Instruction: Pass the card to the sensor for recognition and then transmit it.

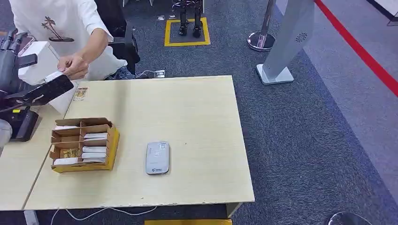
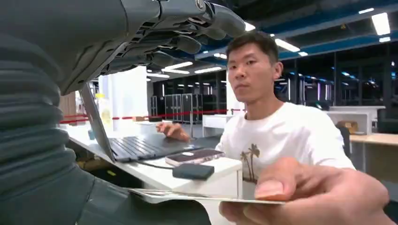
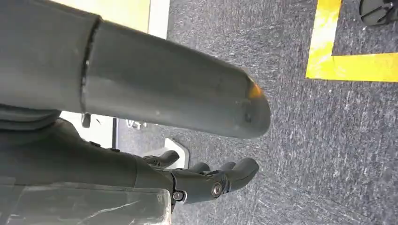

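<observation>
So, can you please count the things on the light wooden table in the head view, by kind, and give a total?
Cardboard divider box with cards: 1
Grey sensor device: 1
Small printed card near the far edge: 1
Total: 3

No text, brand or number can be read in any view. The grey sensor [image 1: 157, 158] on the worktop [image 1: 197, 112] carries small markings — too small to make out — and the sticker [image 1: 80, 93] at the worktop's far left corner is likewise illegible. The person's white shirt [image 2: 281, 140] bears a palm-tree print, no words.
</observation>
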Controlling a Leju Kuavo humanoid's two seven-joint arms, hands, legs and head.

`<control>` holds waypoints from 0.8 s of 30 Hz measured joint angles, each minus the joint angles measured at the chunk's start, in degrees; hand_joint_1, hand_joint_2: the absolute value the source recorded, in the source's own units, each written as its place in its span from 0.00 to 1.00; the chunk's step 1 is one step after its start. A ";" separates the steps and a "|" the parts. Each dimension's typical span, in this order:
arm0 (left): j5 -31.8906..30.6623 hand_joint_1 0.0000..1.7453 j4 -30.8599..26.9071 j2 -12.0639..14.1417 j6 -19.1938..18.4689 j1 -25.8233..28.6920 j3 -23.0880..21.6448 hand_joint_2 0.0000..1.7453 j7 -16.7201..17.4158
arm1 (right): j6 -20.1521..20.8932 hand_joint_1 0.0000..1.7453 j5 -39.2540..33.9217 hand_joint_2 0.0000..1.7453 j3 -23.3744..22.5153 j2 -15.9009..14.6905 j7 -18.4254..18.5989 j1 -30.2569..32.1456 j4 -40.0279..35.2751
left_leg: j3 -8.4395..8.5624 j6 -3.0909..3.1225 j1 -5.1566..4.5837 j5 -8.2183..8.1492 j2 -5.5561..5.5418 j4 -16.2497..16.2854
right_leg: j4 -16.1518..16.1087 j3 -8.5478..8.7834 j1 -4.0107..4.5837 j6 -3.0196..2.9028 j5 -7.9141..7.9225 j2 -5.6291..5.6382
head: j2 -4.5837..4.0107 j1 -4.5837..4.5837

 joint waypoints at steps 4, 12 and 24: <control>0.46 0.00 0.00 -0.57 0.37 3.28 -1.07 1.00 -0.33 | 0.00 0.00 -0.68 0.00 0.00 0.13 0.00 0.00 0.07 | 0.00 0.00 0.00 0.00 0.01 0.00 | 0.00 0.00 0.00 0.01 -0.01 0.01 | 0.02 0.00; 1.09 1.00 0.09 -0.90 0.37 6.70 -2.84 1.00 -0.85 | 0.00 0.00 -0.55 0.00 -0.02 0.15 0.02 0.00 0.07 | -0.01 0.00 0.00 0.00 0.00 0.00 | 0.00 0.00 0.00 0.01 -0.01 -0.01 | 0.00 0.02; 0.41 1.00 0.20 -1.09 1.55 8.16 -3.45 1.00 -0.48 | 0.00 0.00 -0.46 0.00 -0.02 0.46 0.02 0.01 0.09 | -0.01 0.00 0.00 0.00 0.00 0.00 | 0.01 0.00 0.00 0.01 -0.01 -0.01 | 0.00 0.02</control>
